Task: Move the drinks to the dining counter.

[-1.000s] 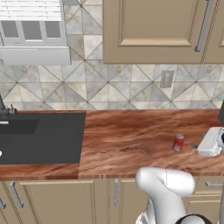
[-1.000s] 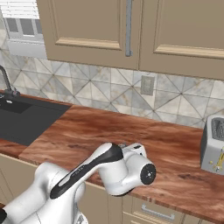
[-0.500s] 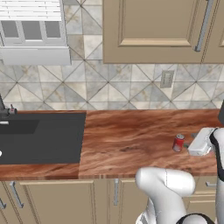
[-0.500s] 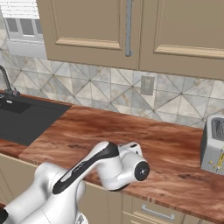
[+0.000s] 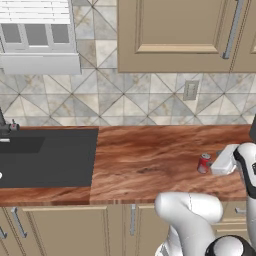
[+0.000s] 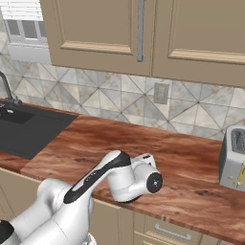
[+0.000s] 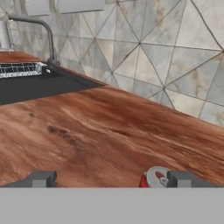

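- We see the short red can (image 5: 204, 163) upright on the wood-grain counter (image 5: 150, 160), right of the black sink (image 5: 45, 157) and well apart from it.
- Our gripper (image 7: 109, 179) hangs just beside the can with its jaws spread wide and nothing between them.
- In the hand view the can's top (image 7: 155, 177) sits low, just inside the right fingertip (image 7: 183, 178); we cannot tell whether they touch.
- A faucet (image 7: 43, 37) stands behind the sink by the tiled backsplash (image 5: 150, 105).
- A toaster (image 6: 233, 159) stands on the counter's far right in the right base view.
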{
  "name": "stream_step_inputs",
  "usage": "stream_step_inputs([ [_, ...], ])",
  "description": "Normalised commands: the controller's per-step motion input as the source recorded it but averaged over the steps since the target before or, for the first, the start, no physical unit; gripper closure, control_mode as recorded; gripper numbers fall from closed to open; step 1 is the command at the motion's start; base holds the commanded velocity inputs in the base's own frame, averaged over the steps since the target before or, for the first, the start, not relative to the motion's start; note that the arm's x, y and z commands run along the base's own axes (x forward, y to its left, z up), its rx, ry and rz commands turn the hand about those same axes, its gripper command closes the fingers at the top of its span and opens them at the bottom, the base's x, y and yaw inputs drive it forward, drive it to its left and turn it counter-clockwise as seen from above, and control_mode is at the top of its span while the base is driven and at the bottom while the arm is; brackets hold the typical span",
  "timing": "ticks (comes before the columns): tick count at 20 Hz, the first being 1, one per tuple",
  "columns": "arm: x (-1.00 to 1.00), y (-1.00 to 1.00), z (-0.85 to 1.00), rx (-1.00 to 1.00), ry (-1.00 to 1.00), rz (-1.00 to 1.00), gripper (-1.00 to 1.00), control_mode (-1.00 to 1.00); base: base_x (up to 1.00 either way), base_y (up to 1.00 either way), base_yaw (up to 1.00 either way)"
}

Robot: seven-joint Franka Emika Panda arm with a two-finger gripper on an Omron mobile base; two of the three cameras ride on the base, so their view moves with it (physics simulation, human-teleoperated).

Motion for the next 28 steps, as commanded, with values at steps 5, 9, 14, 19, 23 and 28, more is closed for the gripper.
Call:
stream_step_inputs([
  [5, 0.14, -0.14, -0.12, 0.00, 0.01, 0.00, -1.00, -1.00, 0.00, 0.00, 0.00],
  [9, 0.11, -0.12, -0.18, 0.00, 0.01, 0.00, -1.00, -1.00, 0.00, 0.00, 0.00],
  [14, 0.18, -0.05, -0.17, 0.00, 0.01, 0.00, -1.00, -1.00, 0.00, 0.00, 0.00],
  [19, 0.21, -0.01, -0.13, 0.00, 0.02, 0.00, -1.00, -1.00, 0.00, 0.00, 0.00],
  [23, 0.16, -0.04, -0.12, 0.00, 0.03, 0.00, -1.00, -1.00, 0.00, 0.00, 0.00],
  [28, 0.12, -0.08, -0.12, 0.00, 0.03, 0.00, -1.00, -1.00, 0.00, 0.00, 0.00],
])
